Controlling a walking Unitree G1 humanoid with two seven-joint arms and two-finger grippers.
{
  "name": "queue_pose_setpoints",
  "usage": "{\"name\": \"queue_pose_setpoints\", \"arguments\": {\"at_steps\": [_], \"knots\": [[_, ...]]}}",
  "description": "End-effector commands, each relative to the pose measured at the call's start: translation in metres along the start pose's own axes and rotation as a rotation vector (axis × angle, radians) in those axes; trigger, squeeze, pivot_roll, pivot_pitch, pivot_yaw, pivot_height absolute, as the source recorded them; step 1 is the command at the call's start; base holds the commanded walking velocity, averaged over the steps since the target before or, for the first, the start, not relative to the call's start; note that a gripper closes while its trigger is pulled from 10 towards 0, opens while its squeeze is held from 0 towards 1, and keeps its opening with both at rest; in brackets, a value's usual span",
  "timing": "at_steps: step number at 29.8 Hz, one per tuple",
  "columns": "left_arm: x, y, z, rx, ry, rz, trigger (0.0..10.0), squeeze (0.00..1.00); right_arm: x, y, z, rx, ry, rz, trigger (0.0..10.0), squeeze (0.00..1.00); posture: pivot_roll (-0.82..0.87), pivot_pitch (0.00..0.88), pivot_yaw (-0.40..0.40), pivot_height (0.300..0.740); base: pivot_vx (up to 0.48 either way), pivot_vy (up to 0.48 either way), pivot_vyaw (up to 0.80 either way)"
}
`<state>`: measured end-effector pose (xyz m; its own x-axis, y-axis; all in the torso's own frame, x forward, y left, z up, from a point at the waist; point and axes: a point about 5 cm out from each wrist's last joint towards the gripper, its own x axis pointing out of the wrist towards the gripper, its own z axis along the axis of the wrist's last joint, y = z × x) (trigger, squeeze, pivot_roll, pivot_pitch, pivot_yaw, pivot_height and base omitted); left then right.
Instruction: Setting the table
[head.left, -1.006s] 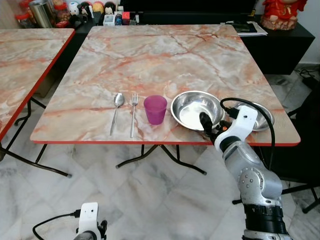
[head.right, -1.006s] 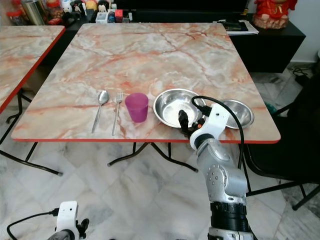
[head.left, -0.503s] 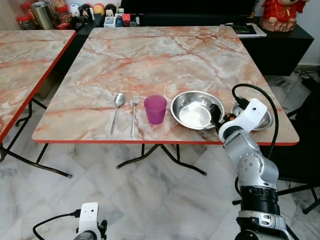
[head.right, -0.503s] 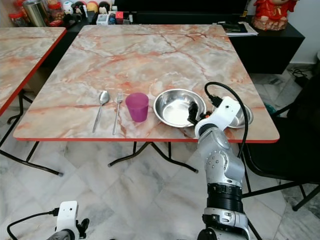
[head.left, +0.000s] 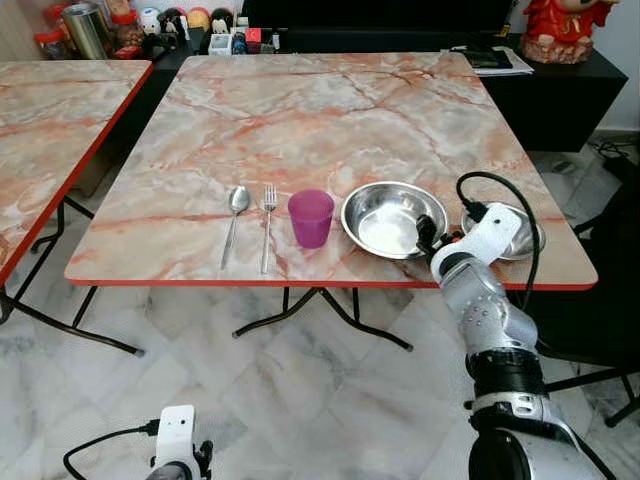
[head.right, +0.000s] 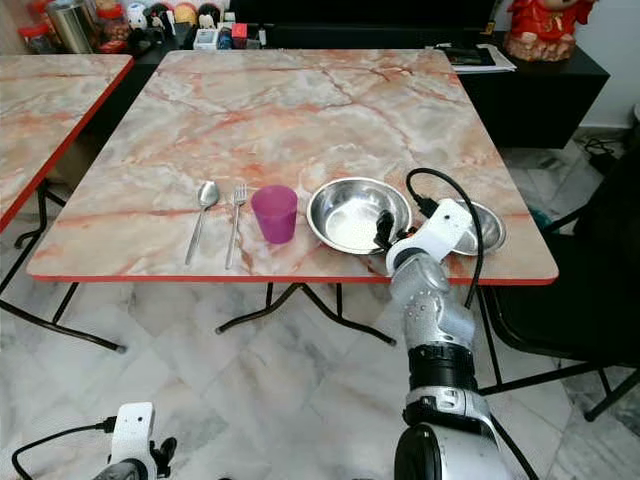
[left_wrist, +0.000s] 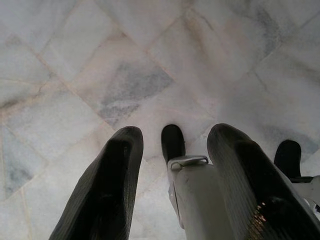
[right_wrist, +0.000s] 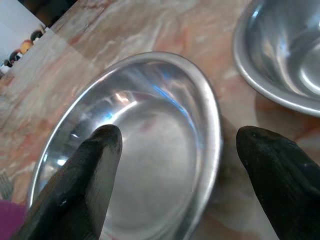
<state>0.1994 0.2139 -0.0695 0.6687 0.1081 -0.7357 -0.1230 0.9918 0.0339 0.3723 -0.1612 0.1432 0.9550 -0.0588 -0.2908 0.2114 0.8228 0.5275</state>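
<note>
— So, where is the right gripper (right_wrist: 172, 165)?
— At the near right rim of the large steel bowl (head.left: 388, 218), fingers (right_wrist: 95, 165) spread wide, one over the bowl's inside, one outside the rim, gripping nothing.
— And the setting?
— Spoon (head.left: 234, 220), fork (head.left: 267, 224) and purple cup (head.left: 311, 217) stand in a row left of that bowl on the marble table (head.left: 300, 110); a smaller steel bowl (head.left: 522, 232) sits just right of it.
— The left gripper (left_wrist: 172, 190)?
— Hanging open over the floor tiles (left_wrist: 125, 85).

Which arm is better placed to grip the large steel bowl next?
Right. The right gripper straddles the large steel bowl rim, open. The left gripper hangs well above the floor.
</note>
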Motion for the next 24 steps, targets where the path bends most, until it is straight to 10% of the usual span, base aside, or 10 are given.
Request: {"name": "queue_pose_setpoints", "arguments": {"at_steps": [1, 17, 18, 20, 24], "knots": [[-0.002, 0.007, -0.006, -0.009, 0.021, 0.018, 10.0, 0.00, 0.003, 0.003, 0.004, -0.003, -0.013, 0.008, 10.0, 0.00, -0.08, 0.117, 0.020, 0.740, 0.000, 0.000, 0.00], [-0.002, 0.006, -0.008, -0.009, 0.023, 0.008, 10.0, 0.00, 0.012, 0.002, 0.002, -0.014, -0.025, -0.024, 10.0, 0.00, -0.08, 0.113, 0.017, 0.740, 0.000, 0.000, 0.00], [-0.002, 0.005, -0.008, -0.009, 0.024, 0.007, 10.0, 0.00, 0.012, 0.001, 0.002, -0.012, -0.026, -0.030, 7.9, 0.00, -0.07, 0.112, 0.015, 0.740, 0.000, 0.000, 0.00], [-0.002, 0.004, -0.009, -0.009, 0.026, 0.005, 10.0, 0.00, 0.014, 0.000, 0.001, -0.018, -0.027, -0.039, 0.6, 0.00, -0.07, 0.111, 0.015, 0.740, 0.000, 0.000, 0.00], [-0.003, 0.003, -0.010, -0.009, 0.029, 0.004, 10.0, 0.00, 0.015, -0.003, -0.002, -0.022, -0.020, -0.054, 0.0, 0.00, -0.07, 0.109, 0.012, 0.740, 0.000, 0.000, 0.00]]}}
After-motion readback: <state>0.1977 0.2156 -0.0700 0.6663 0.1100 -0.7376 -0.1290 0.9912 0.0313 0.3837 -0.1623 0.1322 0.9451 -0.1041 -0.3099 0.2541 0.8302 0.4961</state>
